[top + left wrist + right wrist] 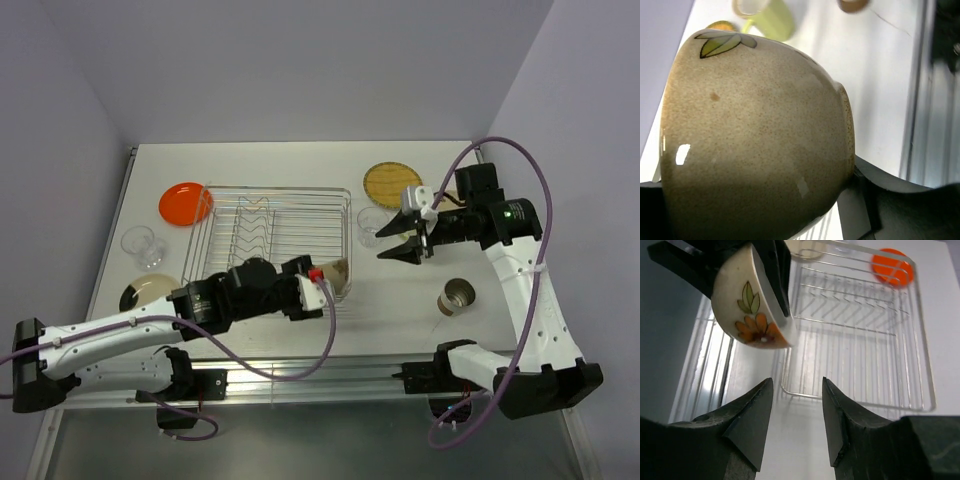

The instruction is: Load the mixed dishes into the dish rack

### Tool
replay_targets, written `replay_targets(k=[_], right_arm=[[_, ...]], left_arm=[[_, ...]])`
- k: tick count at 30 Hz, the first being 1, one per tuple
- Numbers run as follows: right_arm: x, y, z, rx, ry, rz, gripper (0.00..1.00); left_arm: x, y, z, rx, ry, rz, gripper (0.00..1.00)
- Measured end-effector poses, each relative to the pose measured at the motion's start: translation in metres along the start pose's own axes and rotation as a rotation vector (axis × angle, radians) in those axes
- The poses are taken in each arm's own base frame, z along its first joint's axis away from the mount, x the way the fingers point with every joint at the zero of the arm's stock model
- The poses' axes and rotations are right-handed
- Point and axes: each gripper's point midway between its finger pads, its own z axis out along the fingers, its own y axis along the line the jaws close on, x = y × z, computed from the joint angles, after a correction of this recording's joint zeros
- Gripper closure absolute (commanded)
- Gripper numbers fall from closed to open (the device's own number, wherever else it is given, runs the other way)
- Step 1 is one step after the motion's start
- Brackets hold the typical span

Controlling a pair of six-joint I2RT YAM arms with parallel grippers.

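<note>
A: From above, where is the beige bowl?
B: Off the table, pinched in the left gripper at the near right corner of the dish rack; whether it hangs over the wires or just outside them, I can't tell.
A: And the right gripper?
B: Spread, nothing in it; it hovers right of the rack, between the yellow woven plate and the brown metallic cup; the orange plate lies at the rack's far left corner.
A: The left wrist view?
B: The bowl fills it, speckled tan, a green leaf painted near the rim; dark fingers show at its lower edge; a pale green mug is blurred beyond.
A: The right wrist?
B: Its own fingers stand apart over the table; up and to the left the bowl hangs tilted in the other arm's black jaws, leaf and orange flower facing the camera; the rack's corner sits just behind it; the orange plate lies past the far end.
</note>
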Motion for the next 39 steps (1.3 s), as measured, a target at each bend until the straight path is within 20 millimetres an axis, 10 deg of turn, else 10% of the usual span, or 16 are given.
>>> replay_targets(k=[7,15,39], right_arm=[[0.025,-0.037,-0.033,0.203,-0.047,0.167,0.49],[0.067,-0.029,-0.038,0.263,-0.085,0.349,0.49],[0.083,-0.005,-0.035,0.302,-0.179,0.408,0.50]], left_arm=[[0.005,0.089,0.010,-0.183,-0.115,-0.289,0.60],[0.043,0.170,0.033,-0.285,-0.237,-0.718,0.61],[0.119,0.158,0.124,0.018,-0.224,-1.512,0.62]])
